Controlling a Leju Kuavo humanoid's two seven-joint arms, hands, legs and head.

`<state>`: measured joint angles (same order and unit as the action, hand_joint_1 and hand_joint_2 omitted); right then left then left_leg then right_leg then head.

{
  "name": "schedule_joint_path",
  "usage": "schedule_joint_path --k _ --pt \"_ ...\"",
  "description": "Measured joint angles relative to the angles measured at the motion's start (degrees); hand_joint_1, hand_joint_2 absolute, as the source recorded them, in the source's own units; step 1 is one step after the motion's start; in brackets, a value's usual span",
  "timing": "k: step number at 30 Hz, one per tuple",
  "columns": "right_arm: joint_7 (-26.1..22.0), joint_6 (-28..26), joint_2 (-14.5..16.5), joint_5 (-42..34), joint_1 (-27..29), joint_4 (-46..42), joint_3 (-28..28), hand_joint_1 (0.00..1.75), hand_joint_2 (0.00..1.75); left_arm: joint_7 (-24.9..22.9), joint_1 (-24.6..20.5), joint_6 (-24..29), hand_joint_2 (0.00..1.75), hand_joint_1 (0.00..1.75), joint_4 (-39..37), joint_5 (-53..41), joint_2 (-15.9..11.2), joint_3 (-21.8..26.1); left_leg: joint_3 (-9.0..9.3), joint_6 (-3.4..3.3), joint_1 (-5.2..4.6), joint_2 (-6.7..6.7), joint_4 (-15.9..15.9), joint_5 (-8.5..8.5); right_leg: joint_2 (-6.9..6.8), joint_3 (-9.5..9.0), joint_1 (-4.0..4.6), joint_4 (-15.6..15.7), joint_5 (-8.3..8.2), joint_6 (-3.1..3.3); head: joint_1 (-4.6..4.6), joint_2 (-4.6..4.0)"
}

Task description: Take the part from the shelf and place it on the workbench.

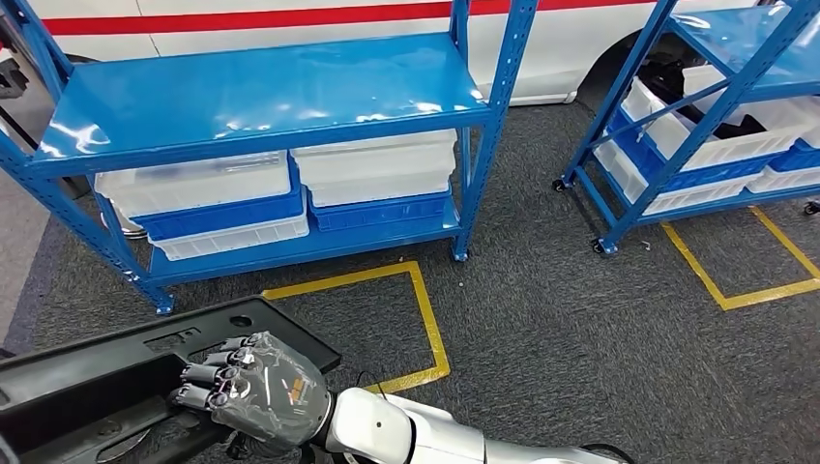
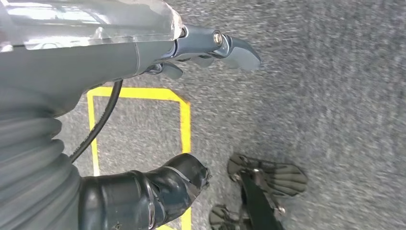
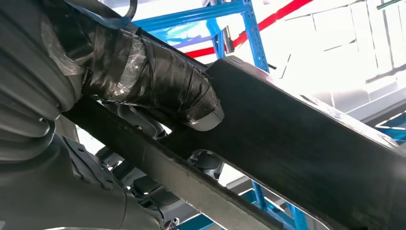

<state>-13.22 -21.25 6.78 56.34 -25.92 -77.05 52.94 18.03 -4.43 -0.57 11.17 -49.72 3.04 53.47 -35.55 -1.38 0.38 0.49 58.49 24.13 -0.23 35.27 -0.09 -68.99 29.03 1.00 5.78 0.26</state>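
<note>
The part (image 1: 106, 372) is a long flat black plastic panel with cut-outs, at the lower left of the head view. My right hand (image 1: 256, 387) grips it, with its fingers hooked into one cut-out. In the right wrist view the taped thumb (image 3: 158, 81) presses on the panel (image 3: 297, 139) while the dark fingers (image 3: 206, 163) wrap through an opening. My left hand (image 2: 95, 57) hangs over the grey carpet with its fingers (image 2: 239, 50) and thumb (image 2: 158, 191) apart and nothing in it. The blue shelf (image 1: 261, 97) stands ahead with a bare top board.
White and blue bins (image 1: 290, 188) fill the shelf's lower level. A second blue shelf (image 1: 716, 106) with bins stands at the right on castors. Yellow tape outlines (image 1: 425, 319) mark the grey carpet. A white vehicle with a red stripe (image 1: 290, 17) stands behind the shelves.
</note>
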Motion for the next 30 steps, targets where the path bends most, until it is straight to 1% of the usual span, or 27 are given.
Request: schedule_joint_path --k 1,2,3,4,5,6,7,8,10,11,12,13,14,15,16,17,18,20,21,22,23,25,26,27,28,29,30 --pt "0.0 0.0 0.0 0.0 0.0 0.0 0.0 1.75 1.75 0.0 0.0 0.0 1.75 0.0 0.0 0.0 0.1 0.0 -0.43 0.19 -0.08 -0.01 0.0 -0.52 0.02 -3.02 0.31 4.5 0.16 0.73 -0.01 0.0" --pt "0.0 0.0 0.1 -0.1 -0.1 0.0 0.0 1.75 1.75 0.0 0.0 0.0 1.75 0.0 0.0 0.0 0.2 0.0 -0.69 0.48 0.0 0.0 -0.2 -1.07 0.07 -5.26 0.66 8.0 0.52 1.25 -0.01 0.0" --pt "0.0 0.0 0.1 -0.1 -0.1 0.0 0.0 1.75 1.75 0.0 0.0 0.0 1.75 0.0 0.0 0.0 0.3 0.0 -0.82 0.84 0.21 0.03 -0.4 -1.62 0.1 -6.45 1.0 10.2 0.91 1.59 0.0 0.0" --pt "0.0 0.1 0.1 -0.2 -0.1 0.0 0.0 1.75 1.75 0.0 0.0 0.0 1.75 0.0 0.0 0.0 0.3 0.0 -0.85 1.23 0.36 0.04 -0.8 -2.24 0.1 -6.72 1.22 11.3 0.6 1.68 0.03 0.0" --pt "0.0 0.1 0.2 -0.2 -0.1 0.0 0.0 1.75 1.75 0.0 0.1 0.0 1.75 0.0 0.0 0.0 0.3 0.1 -1.01 1.52 0.48 0.02 -1.1 -2.65 0.07 -6.62 1.08 11.9 -0.25 1.85 0.04 0.0" --pt "0.0 0.2 0.2 -0.2 -0.1 0.0 0.0 1.75 1.75 0.0 0.1 0.0 1.75 0.0 0.0 0.0 0.2 0.1 -1.31 1.8 0.47 -0.06 -1.1 -2.38 -0.04 -6.53 0.89 12.8 -1.15 2.07 0.04 0.0" --pt "0.0 0.2 0.3 -0.3 -0.1 0.0 0.0 1.75 1.75 0.0 0.1 0.0 1.75 0.0 0.0 0.0 0.2 0.1 -1.82 2.05 0.41 -0.16 -0.3 -1.08 -0.22 -6.37 0.62 13.6 -2.06 2.4 0.03 0.0" --pt "0.0 0.3 0.3 -0.3 -0.1 0.0 0.0 1.75 1.75 0.0 0.1 0.0 1.75 0.0 0.0 0.0 0.1 0.1 -2.54 2.31 0.41 -0.26 1.7 1.2 -0.38 -6.06 0.32 14.3 -2.87 2.55 0.02 0.0" --pt "0.0 0.4 0.4 -0.4 -0.1 0.1 0.0 1.75 1.75 0.0 0.1 0.0 1.75 0.0 0.0 -0.1 0.1 0.1 -4.0 3.0 0.67 -0.34 8.0 6.35 -0.55 -4.73 0.34 14.2 -4.01 2.62 0.02 0.0" --pt "0.0 0.4 0.5 -0.4 -0.1 0.1 0.0 1.75 1.75 0.0 0.1 0.0 1.75 0.0 0.0 -0.1 0.0 0.1 -4.37 3.4 0.86 -0.34 11.0 7.49 -0.58 -3.84 0.26 13.9 -4.41 2.38 0.02 0.0" --pt "0.0 0.4 0.5 -0.5 0.0 0.2 0.1 1.75 1.75 0.0 0.1 0.1 1.75 0.0 0.0 -0.1 0.0 0.1 -4.21 3.84 1.09 -0.33 12.7 7.22 -0.62 -2.88 0.13 13.5 -4.73 2.18 0.01 0.0" --pt "0.0 0.4 0.4 -0.5 0.0 0.3 0.1 1.75 1.75 0.1 0.1 0.1 1.75 0.0 0.0 -0.1 -0.1 0.1 -3.37 4.3 1.37 -0.31 12.9 5.77 -0.65 -1.84 -0.09 12.9 -4.98 1.93 0.01 0.0" --pt "0.0 0.4 0.5 -0.5 0.0 0.3 0.1 1.75 1.75 0.2 0.1 0.2 1.75 0.0 0.0 -0.1 -0.1 0.2 -1.76 4.81 1.71 -0.28 11.4 3.88 -0.66 -0.78 -0.34 12.1 -5.14 1.63 0.01 0.0" --pt "0.0 0.4 0.5 -0.6 0.0 0.4 0.1 1.75 1.75 0.4 0.1 0.2 1.75 0.0 0.0 -0.1 -0.1 0.2 0.25 5.43 2.07 -0.29 8.6 3.0 -0.65 0.27 -0.53 11.3 -5.23 1.29 -0.01 0.0" --pt "0.0 0.4 0.5 -0.6 0.0 0.4 0.1 1.75 1.75 0.6 0.1 0.1 1.75 0.0 0.0 -0.1 -0.1 0.2 2.38 5.78 2.2 -0.38 5.5 3.0 -0.63 1.26 -0.57 10.4 -5.28 0.89 0.01 0.0" --pt "0.0 0.4 0.5 -0.6 0.0 0.4 0.1 1.75 1.75 0.8 0.1 0.1 1.75 0.0 0.0 -0.1 -0.1 0.3 3.98 5.67 2.26 -0.47 2.9 3.83 -0.59 2.05 -0.43 9.5 -5.35 0.48 0.04 0.01" --pt "0.0 0.3 0.5 -0.6 0.0 0.4 0.1 1.75 1.75 0.9 0.1 0.0 1.75 0.0 0.0 -0.2 -0.1 0.3 4.87 5.3 2.18 -0.57 1.3 4.95 -0.56 2.6 -0.24 8.9 -5.49 0.11 0.08 0.01" --pt "0.0 0.3 0.5 -0.6 0.1 0.4 0.1 1.75 1.75 0.9 0.1 0.1 1.75 0.0 0.0 -0.2 -0.1 0.4 5.08 3.87 2.0 -0.62 0.8 5.49 -0.51 3.0 -0.1 8.4 -5.86 -0.48 0.16 0.01" --pt "0.0 0.3 0.5 -0.6 0.1 0.5 0.1 1.75 1.75 0.9 0.1 0.1 1.75 0.0 0.0 -0.3 -0.1 0.4 4.98 3.36 1.99 -0.55 0.8 5.29 -0.47 3.13 -0.25 8.0 -5.64 -0.72 0.16 0.0" --pt "0.0 0.3 0.5 -0.6 0.1 0.5 0.1 1.75 1.75 0.8 0.1 0.2 1.75 0.0 0.0 -0.3 -0.1 0.4 4.86 2.81 1.99 -0.47 0.7 5.05 -0.44 3.5 -0.41 7.0 -4.74 -0.95 0.16 0.0" --pt "0.0 0.3 0.5 -0.6 0.1 0.5 0.1 1.75 1.75 0.8 0.1 0.2 1.75 0.0 0.0 -0.4 -0.1 0.4 4.69 2.26 2.0 -0.37 0.7 4.78 -0.39 4.3 -0.54 4.9 -3.13 -1.15 0.17 0.0" --pt "0.0 0.2 0.5 -0.6 0.1 0.5 0.1 1.75 1.75 0.8 0.1 0.2 1.75 0.0 0.0 -0.5 -0.1 0.5 4.08 1.41 1.75 -0.26 0.7 4.32 -0.32 6.92 -0.61 -2.0 1.08 -1.42 0.17 0.0" --pt "0.0 0.2 0.4 -0.6 0.2 0.6 0.1 1.75 1.75 0.8 0.1 0.2 1.75 0.0 0.0 -0.6 -0.1 0.5 3.75 1.13 1.56 -0.24 0.7 4.1 -0.3 8.04 -0.61 -5.3 2.54 -1.43 0.17 0.0" --pt "0.0 0.2 0.4 -0.6 0.2 0.6 0.1 1.75 1.75 0.8 0.1 0.2 1.75 0.0 0.0 -0.6 -0.1 0.5 3.47 0.95 1.37 -0.24 0.7 3.91 -0.27 8.4 -0.6 -7.0 3.04 -1.32 0.16 0.0" --pt "0.0 0.2 0.4 -0.6 0.3 0.7 0.1 1.75 1.75 0.8 0.1 0.2 1.75 0.0 0.0 -0.7 -0.1 0.6 3.29 0.86 1.17 -0.26 0.7 3.76 -0.23 7.7 -0.54 -6.6 2.52 -1.06 0.16 0.0" --pt "0.0 0.2 0.4 -0.6 0.3 0.7 0.1 1.75 1.75 0.8 0.1 0.2 1.75 0.0 0.0 -0.7 -0.1 0.6 3.22 0.85 0.97 -0.3 0.7 3.65 -0.16 5.89 -0.39 -4.1 1.1 -0.61 0.16 0.0" --pt "0.0 0.2 0.4 -0.6 0.3 0.8 0.1 1.75 1.75 0.8 0.1 0.2 1.75 0.0 0.0 -0.7 -0.1 0.7 3.24 0.87 0.82 -0.35 0.7 3.59 -0.06 3.52 -0.13 -0.2 -0.44 0.1 0.15 0.0"
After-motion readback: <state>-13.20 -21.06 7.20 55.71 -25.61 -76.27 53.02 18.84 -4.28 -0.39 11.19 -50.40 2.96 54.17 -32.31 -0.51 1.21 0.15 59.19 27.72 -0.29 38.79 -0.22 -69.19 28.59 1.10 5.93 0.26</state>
